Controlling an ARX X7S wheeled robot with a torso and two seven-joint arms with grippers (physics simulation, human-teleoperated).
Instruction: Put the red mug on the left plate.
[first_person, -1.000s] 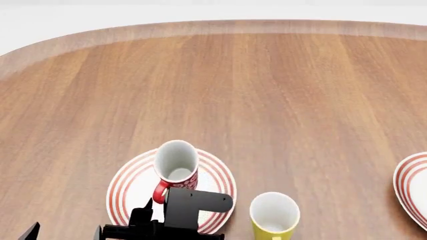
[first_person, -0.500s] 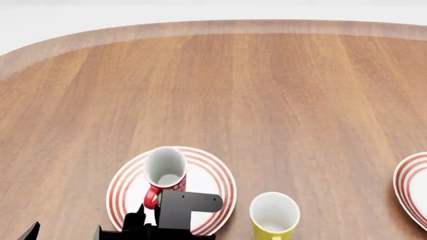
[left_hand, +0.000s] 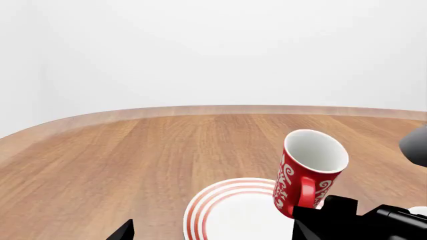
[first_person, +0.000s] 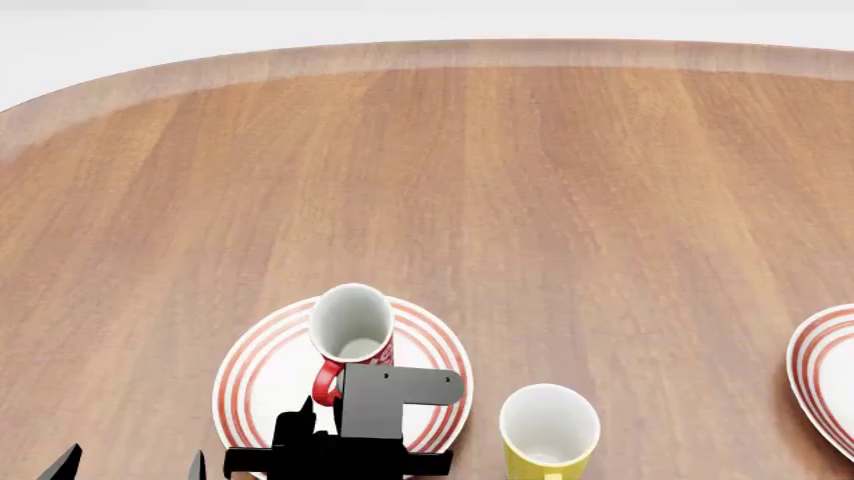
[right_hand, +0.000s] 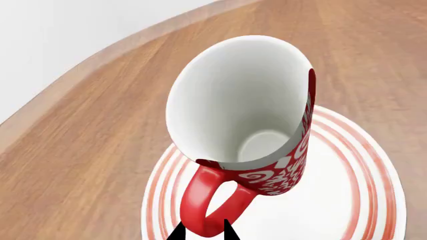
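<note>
Red mug (first_person: 352, 336), small floral-patterned ceramic: our right gripper (right_hand: 203, 235) clamps its loop handle, over the ring-rimmed white left plate (first_person: 254, 385). We judge it rigid, light, chippable, glaze-slick; the handle suits gripping. Left gripper (left_hand: 127, 232): state indeterminable. Beyond, wooden table (first_person: 534, 180).

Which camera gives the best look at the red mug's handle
The right wrist view: the red mug fills it, its loop handle facing the camera. The left wrist view shows the handle smaller, partly behind a black arm part. The head view shows only a sliver beside the black arm part.
</note>
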